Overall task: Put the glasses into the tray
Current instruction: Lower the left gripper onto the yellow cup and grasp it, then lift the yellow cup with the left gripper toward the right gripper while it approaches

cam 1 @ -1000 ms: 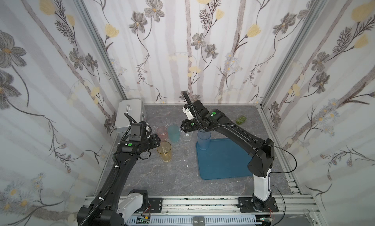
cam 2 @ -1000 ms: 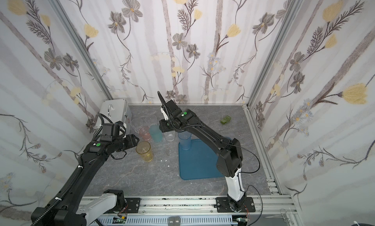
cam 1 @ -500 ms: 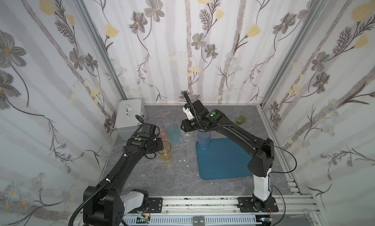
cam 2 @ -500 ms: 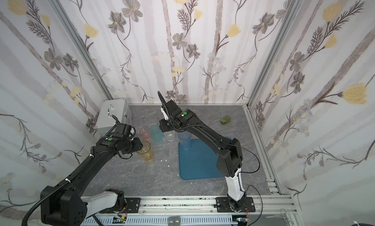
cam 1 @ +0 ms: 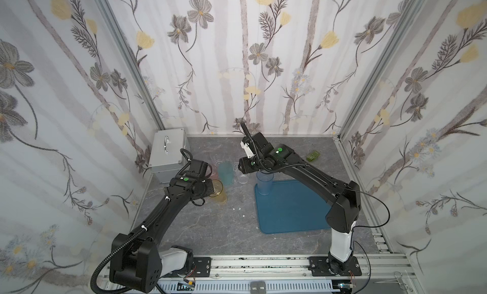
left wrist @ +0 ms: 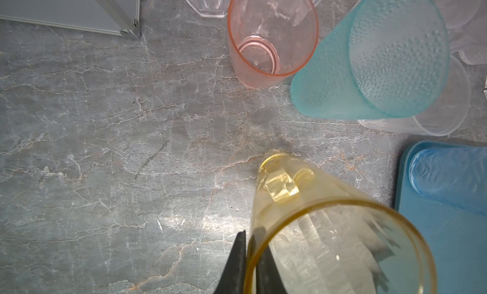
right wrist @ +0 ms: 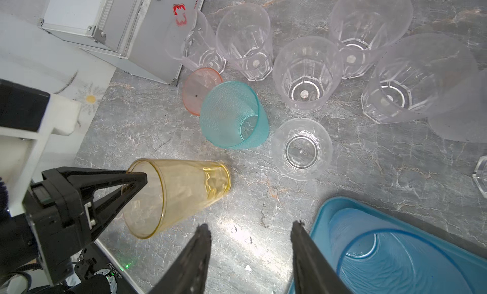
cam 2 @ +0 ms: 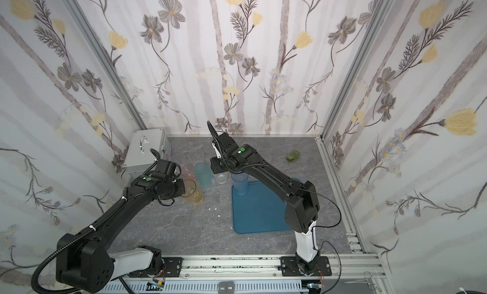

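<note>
The yellow glass (right wrist: 184,189) is outside the tray (cam 1: 290,213), over the grey table (cam 1: 210,226) to the tray's left; I cannot tell whether its base touches down. The left gripper (right wrist: 135,183) is clamped on its rim, one finger inside the wall and one outside. The left wrist view shows this pinch close up, while in both top views the wrist housing hides it. A blue glass (cam 1: 264,183) stands upright in the tray's far left corner. The right gripper (right wrist: 250,234) shows close up in the right wrist view: jaws apart, empty, above bare table between the yellow glass and the tray. That view also resolves the clear glasses (right wrist: 303,73), faint from above, near the metal case (right wrist: 118,23).
</note>
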Action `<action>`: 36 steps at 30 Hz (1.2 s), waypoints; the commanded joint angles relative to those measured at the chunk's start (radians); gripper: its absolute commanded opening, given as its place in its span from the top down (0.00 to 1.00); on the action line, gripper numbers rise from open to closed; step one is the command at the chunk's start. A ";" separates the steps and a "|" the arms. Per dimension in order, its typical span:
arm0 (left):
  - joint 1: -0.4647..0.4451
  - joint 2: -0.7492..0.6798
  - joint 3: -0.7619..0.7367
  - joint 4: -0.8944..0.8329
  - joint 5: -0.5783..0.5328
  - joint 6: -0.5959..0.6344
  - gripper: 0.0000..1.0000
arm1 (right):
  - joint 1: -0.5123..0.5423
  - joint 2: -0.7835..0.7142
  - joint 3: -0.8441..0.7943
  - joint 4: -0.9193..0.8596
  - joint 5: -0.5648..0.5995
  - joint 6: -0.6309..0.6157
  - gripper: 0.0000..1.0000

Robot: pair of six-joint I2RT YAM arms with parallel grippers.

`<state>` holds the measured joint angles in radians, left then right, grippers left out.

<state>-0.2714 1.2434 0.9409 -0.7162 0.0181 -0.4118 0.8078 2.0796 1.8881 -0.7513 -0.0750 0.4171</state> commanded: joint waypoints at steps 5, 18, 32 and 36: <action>-0.002 -0.043 0.035 -0.021 0.023 0.021 1.00 | -0.007 -0.022 -0.007 0.046 0.023 -0.002 0.50; -0.026 -0.008 0.458 -0.163 0.003 0.068 1.00 | -0.081 -0.106 -0.003 0.058 0.087 0.009 0.50; -0.226 0.474 0.889 0.021 -0.213 0.029 1.00 | -0.182 -0.280 -0.120 0.141 0.181 0.038 0.49; -0.297 0.595 1.014 0.023 -0.209 0.016 1.00 | -0.183 -0.334 -0.154 0.168 0.213 0.045 0.48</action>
<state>-0.5400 1.7927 1.9015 -0.7395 -0.1658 -0.3710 0.6270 1.7737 1.7504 -0.6552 0.0929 0.4450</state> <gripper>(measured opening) 0.059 0.517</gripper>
